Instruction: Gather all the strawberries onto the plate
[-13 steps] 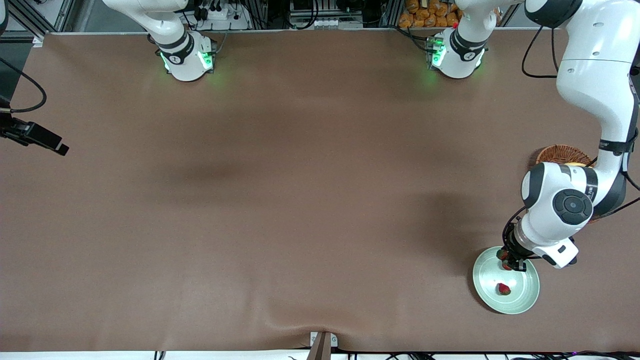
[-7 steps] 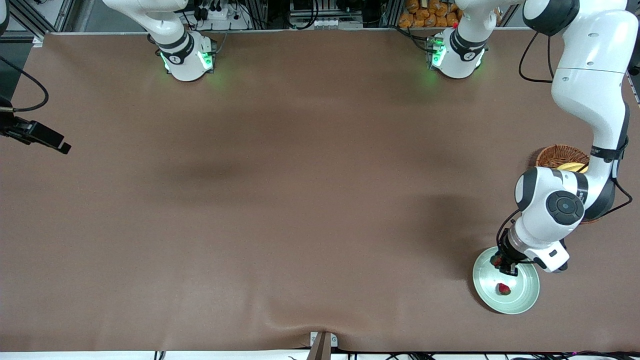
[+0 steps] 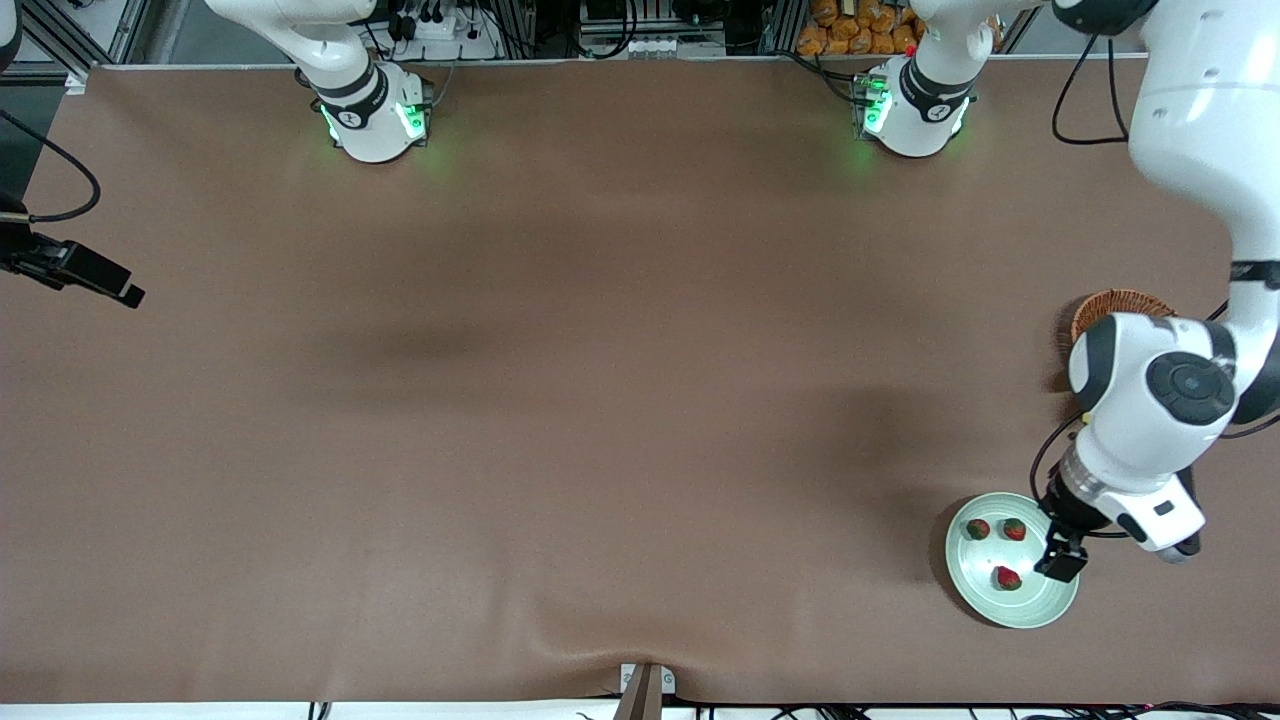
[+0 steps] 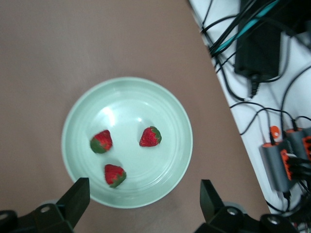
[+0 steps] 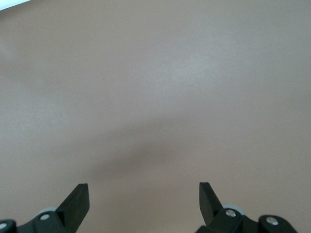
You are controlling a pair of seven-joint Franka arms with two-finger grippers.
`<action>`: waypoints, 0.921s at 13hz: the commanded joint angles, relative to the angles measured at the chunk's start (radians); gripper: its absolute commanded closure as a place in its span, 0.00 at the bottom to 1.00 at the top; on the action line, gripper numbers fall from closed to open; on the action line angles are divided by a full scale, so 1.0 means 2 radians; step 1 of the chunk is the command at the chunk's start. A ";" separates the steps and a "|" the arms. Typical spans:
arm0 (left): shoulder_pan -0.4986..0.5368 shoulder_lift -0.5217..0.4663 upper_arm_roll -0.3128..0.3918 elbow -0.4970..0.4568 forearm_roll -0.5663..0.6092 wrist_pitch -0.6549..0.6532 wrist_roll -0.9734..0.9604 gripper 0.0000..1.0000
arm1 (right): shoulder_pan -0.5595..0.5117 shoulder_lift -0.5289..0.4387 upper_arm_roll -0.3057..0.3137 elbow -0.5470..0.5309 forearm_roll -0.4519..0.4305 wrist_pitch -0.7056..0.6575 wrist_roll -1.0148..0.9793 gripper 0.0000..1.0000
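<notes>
Strawberries, three small red ones with green caps [image 3: 978,529] [image 3: 1015,530] [image 3: 1008,577], all lie in the round pale mint-green plate [image 3: 1040,605] at the left arm's end of the brown table [image 3: 600,400]. The left hand [image 3: 1060,562] hangs spread and empty over the plate's rim; the right hand [image 5: 143,204] waits, spread over bare table. Collecting looks finished, so the next move is likely just lifting clear.

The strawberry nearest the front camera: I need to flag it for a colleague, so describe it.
Find the mint-green plate at the left arm's end of the table. Three strawberries lie in it; this strawberry lies alone, while the other two sit side by side farther back.
</notes>
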 commanded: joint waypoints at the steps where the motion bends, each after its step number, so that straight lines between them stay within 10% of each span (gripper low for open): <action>1: 0.007 -0.081 -0.029 -0.037 0.003 -0.073 0.060 0.00 | -0.008 0.005 0.013 0.014 -0.010 -0.010 0.009 0.00; 6: 0.030 -0.206 -0.060 -0.102 -0.097 -0.166 0.253 0.00 | -0.011 0.002 0.031 0.014 -0.012 -0.010 0.009 0.00; 12: -0.115 -0.321 0.076 -0.158 -0.182 -0.281 0.518 0.00 | -0.010 0.002 0.031 0.014 -0.012 -0.007 0.010 0.00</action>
